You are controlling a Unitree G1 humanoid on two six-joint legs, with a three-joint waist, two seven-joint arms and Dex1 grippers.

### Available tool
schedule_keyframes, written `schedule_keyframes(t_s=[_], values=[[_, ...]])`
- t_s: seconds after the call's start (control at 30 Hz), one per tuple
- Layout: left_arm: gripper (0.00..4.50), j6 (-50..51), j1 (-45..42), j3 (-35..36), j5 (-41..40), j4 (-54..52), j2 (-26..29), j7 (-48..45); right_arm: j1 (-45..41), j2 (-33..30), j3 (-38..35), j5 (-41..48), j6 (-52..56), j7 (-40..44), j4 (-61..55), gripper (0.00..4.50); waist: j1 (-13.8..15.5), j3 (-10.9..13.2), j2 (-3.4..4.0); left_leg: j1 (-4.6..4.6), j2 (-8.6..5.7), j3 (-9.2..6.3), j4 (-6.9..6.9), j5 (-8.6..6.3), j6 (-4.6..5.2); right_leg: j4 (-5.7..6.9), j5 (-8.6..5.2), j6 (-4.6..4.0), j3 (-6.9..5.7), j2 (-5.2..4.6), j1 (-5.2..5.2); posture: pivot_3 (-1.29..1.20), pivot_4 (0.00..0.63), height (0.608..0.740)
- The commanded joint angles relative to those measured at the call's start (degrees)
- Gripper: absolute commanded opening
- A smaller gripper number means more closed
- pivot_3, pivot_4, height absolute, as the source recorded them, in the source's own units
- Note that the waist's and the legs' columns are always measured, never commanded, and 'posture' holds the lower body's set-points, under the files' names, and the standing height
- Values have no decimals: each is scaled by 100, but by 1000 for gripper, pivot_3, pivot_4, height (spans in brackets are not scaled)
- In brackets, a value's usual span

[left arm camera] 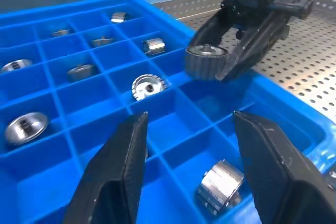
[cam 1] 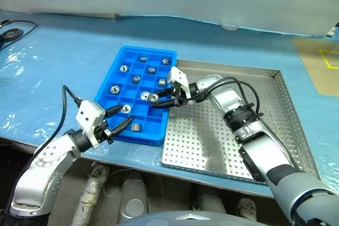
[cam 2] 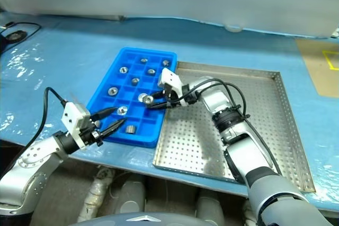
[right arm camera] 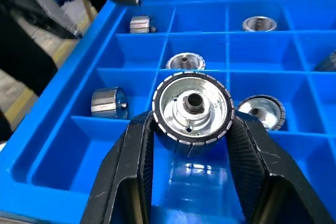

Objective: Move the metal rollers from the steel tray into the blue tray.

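The bench is covered in a blue sheet that wrinkles and shines near its left side, and along its far edge runs a pale wall or panel. At the far left a black cable loops across the sheet; at the far right lies a brown cardboard-coloured board with a yellow marked outline. No writing or labels can be read anywhere.

The steel tray sits to the right, its perforated base bare apart from the right arm lying across it. Touching its left rim is the blue tray, narrower, its grid of square compartments holding several metal rollers, one per cell, scattered through the far and near rows; one lies on its side in a near cell.

The right gripper reaches leftward from over the steel tray to hover above the blue tray's right-hand cells, its fingers pinching one roller by its ribbed sides, hole facing the wrist camera. Nothing blocks the open cells beneath it.

The left gripper hangs at the blue tray's near left corner, fingers spread apart and holding nothing, pointing toward the right gripper, near but apart from it
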Motion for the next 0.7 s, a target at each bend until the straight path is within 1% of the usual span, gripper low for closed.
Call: schedule_keyframes(t_s=[0.03,0.27,0.57,0.6,0.7], values=[[2738,-21,114,214,-108,-362,42,94,-113,14,58,-166,-333,238,123,1601,64,0,0,0,0,-2,1,0,0,1,0,0,-1,0,1,487,150,740],[2738,-87,179,192,-107,-324,62,126,-114,10,-12,-266,-484,342,279,1601,185,0,0,3,0,-11,1,1,-2,6,0,0,-2,2,3,482,150,740],[2738,-225,19,21,-21,-69,59,-21,-38,-115,-103,-262,-416,338,150,1601,205,0,0,1,0,-12,5,1,-3,8,0,0,-3,2,4,455,150,740],[2738,-236,-5,-5,-13,-46,56,-39,-22,-141,-119,-251,-393,341,100,2334,206,0,0,1,0,-13,8,1,-3,8,0,0,-3,2,5,455,150,740],[2738,-257,-57,-43,2,5,55,-71,9,-192,-143,-243,-359,351,7,3291,208,0,0,1,0,-15,10,1,-3,9,0,0,-3,2,6,455,150,740]])
